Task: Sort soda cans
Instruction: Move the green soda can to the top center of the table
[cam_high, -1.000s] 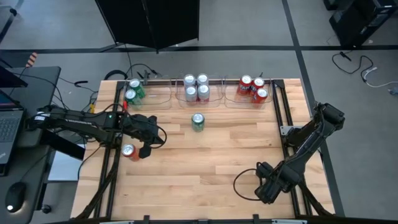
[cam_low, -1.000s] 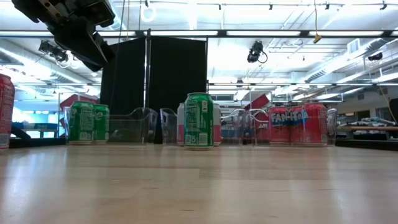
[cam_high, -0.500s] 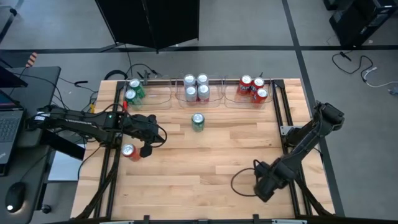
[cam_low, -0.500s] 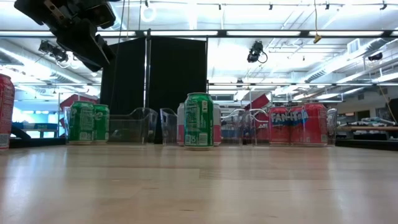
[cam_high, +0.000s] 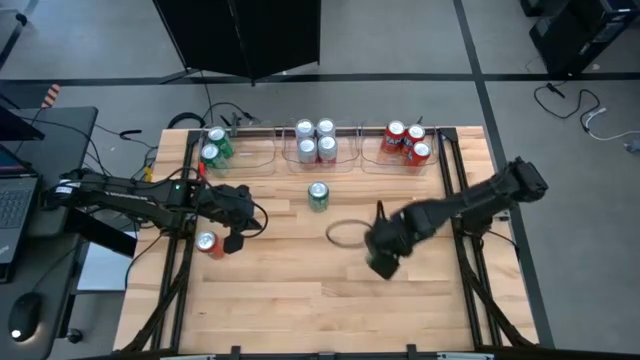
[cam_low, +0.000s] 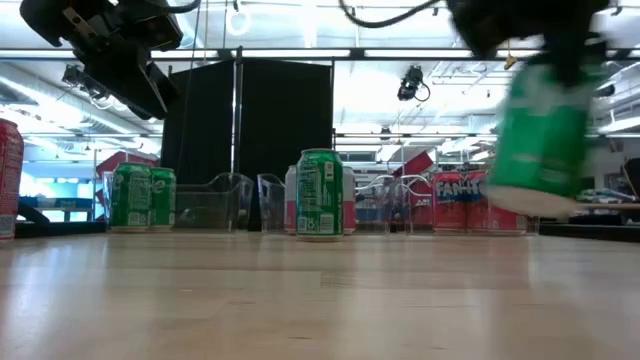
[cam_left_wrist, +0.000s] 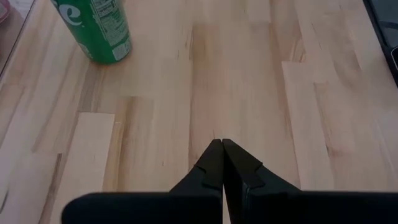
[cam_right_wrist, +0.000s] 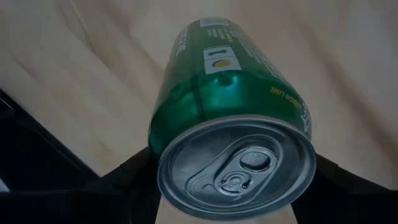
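Right gripper (cam_high: 385, 250) closed on a green can (cam_right_wrist: 233, 118), lifted above table middle, upright; green tray (cam_high: 240, 150) far toward back left, nearer to left gripper (cam_left_wrist: 222, 163), pinched shut, empty.

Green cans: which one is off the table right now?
The green can gripped by the right gripper, carried above mid-table. The other loose green can stands on the wood before the trays, and two sit in the left tray.
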